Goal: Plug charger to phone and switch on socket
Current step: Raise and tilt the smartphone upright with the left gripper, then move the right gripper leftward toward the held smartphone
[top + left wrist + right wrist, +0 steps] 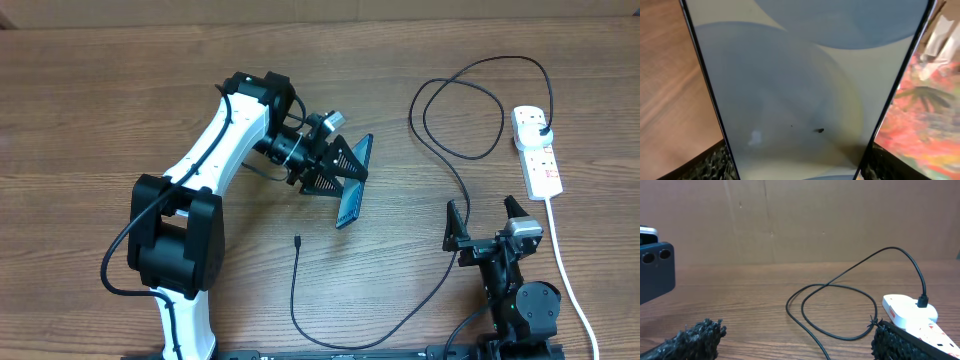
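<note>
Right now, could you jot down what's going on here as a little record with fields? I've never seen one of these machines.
left gripper: shut on the phone, holding it tilted on edge
phone: screen lit, nothing plugged in
right gripper: open, empty
charger: plug sits in the socket; connector tip lies loose on the table, apart from the phone
socket: white strip at the table's right; switch position cannot be told
still to do: connector into phone
</note>
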Available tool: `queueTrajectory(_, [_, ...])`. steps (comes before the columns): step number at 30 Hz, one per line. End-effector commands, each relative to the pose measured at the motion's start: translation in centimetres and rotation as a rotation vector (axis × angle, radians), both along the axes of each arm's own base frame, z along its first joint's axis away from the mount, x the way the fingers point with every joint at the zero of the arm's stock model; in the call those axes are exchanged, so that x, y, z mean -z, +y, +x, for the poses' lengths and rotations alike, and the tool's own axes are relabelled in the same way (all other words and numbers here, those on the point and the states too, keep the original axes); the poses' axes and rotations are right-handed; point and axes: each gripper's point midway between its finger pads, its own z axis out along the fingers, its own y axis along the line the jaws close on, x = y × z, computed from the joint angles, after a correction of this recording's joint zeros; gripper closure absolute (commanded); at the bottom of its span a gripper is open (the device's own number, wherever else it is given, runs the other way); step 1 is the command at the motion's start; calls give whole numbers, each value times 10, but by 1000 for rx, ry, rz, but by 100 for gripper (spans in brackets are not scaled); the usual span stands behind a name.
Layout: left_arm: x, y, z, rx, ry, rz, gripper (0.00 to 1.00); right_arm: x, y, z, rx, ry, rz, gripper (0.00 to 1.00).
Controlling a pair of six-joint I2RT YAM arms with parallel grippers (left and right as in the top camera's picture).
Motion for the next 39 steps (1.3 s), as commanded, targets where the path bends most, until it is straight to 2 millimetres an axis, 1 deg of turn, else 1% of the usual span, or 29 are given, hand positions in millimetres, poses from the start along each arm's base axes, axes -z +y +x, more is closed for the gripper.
queueTrajectory(1, [-26, -6, -3, -3, -15, -92, 40, 2, 2, 0, -7, -5, -7, 0])
queueTrajectory(4, [-26, -6, -3, 2, -25, -97, 41, 2, 1, 0, -6, -5, -7, 0])
queueTrajectory(11, [-23, -5, -3, 36, -116, -115, 44, 2, 2, 0, -7, -5, -7, 0])
queueTrajectory(17, [-3, 3, -3, 74, -164, -9, 44, 2, 2, 0, -7, -5, -7, 0])
queueTrajectory(19, [0, 4, -3, 80, -169, 9, 43, 2, 2, 0, -7, -5, -7, 0])
queueTrajectory(29, [1, 5, -3, 81, -174, 14, 42, 2, 2, 0, -7, -5, -7, 0])
queueTrajectory(30, [1, 5, -3, 80, -172, 16, 42, 1, 1, 0, -2, -10, -7, 0])
queueTrajectory(32, [1, 5, -3, 80, -171, 16, 43, -10, -3, 0, 20, -51, -4, 0])
queueTrajectory(34, [1, 5, -3, 80, -171, 16, 43, -18, 2, 0, -7, -85, 16, 0])
queueTrajectory(35, [1, 5, -3, 80, -171, 16, 43, -18, 8, -1, -42, -82, 37, 0])
queueTrajectory(38, [1, 5, -3, 80, -172, 16, 42, -8, 22, -4, -127, -35, 42, 0])
queueTrajectory(39, [1, 5, -3, 80, -172, 16, 42, -12, 27, -5, -160, -52, 42, 0])
